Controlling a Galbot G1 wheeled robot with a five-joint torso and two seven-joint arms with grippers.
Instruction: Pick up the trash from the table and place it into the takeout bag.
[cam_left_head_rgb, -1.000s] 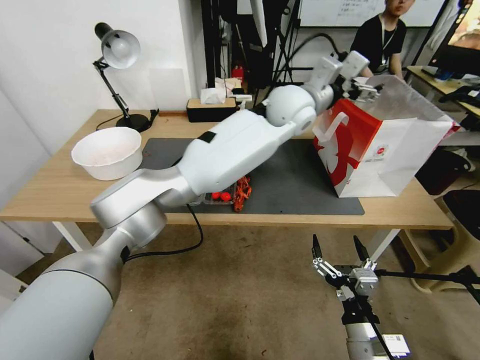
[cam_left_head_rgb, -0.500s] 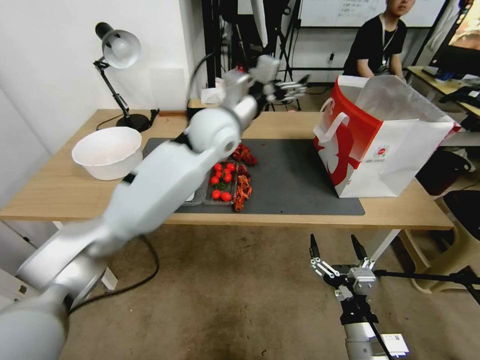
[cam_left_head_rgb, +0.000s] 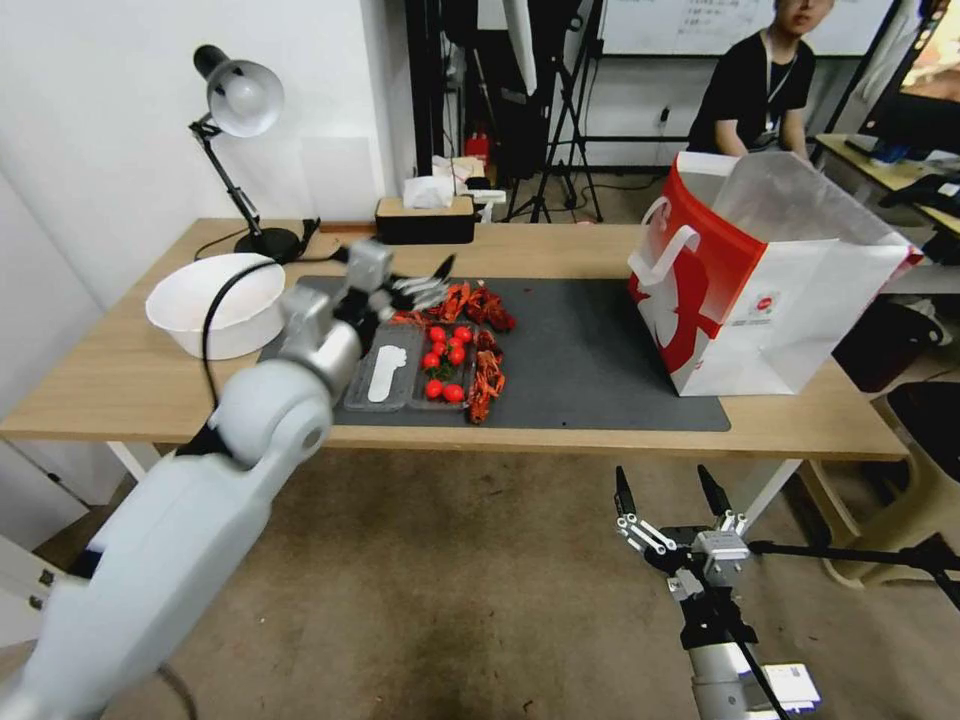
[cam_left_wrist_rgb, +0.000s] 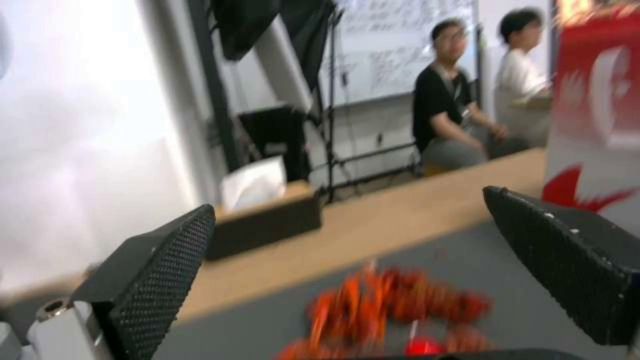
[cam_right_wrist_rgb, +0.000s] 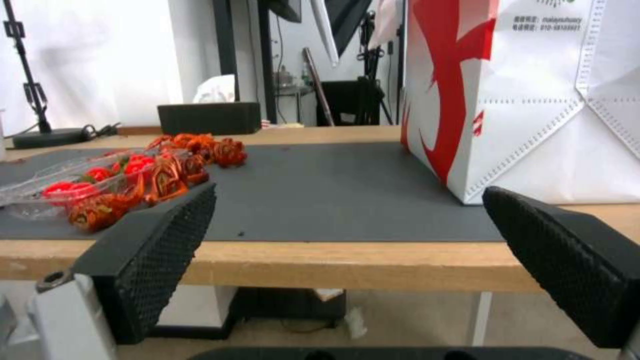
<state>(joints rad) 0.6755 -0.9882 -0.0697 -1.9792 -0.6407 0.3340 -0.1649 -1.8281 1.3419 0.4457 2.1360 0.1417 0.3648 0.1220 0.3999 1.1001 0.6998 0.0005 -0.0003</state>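
The trash on the table (cam_left_head_rgb: 600, 440) is a heap of red crayfish shells (cam_left_head_rgb: 482, 308) (cam_right_wrist_rgb: 200, 150) and a clear plastic tray of small red tomatoes (cam_left_head_rgb: 440, 360) (cam_right_wrist_rgb: 73, 187), lying on the dark grey mat (cam_left_head_rgb: 590, 360). My left gripper (cam_left_head_rgb: 428, 283) (cam_left_wrist_rgb: 347, 200) moves open and empty high above the table near the shells; the shells (cam_left_wrist_rgb: 393, 310) look blurred below its fingers. The red-and-white takeout bag (cam_left_head_rgb: 760, 290) (cam_right_wrist_rgb: 533, 90) stands upright, mouth open, at the mat's right end. My right gripper (cam_left_head_rgb: 668, 495) (cam_right_wrist_rgb: 350, 190) hangs open in front of the table's front edge, a little above table-top height.
A big white bowl (cam_left_head_rgb: 215, 305) sits at the table's left. A desk lamp (cam_left_head_rgb: 240, 100) and a black tissue box (cam_left_head_rgb: 425, 220) stand along the back edge. The mat between the shells and the bag is bare. A black cable trails from my left arm.
My left arm swung from above the bag's mouth leftward and somewhat down, still well above the crayfish shells, its gripper empty. The right arm stayed put.
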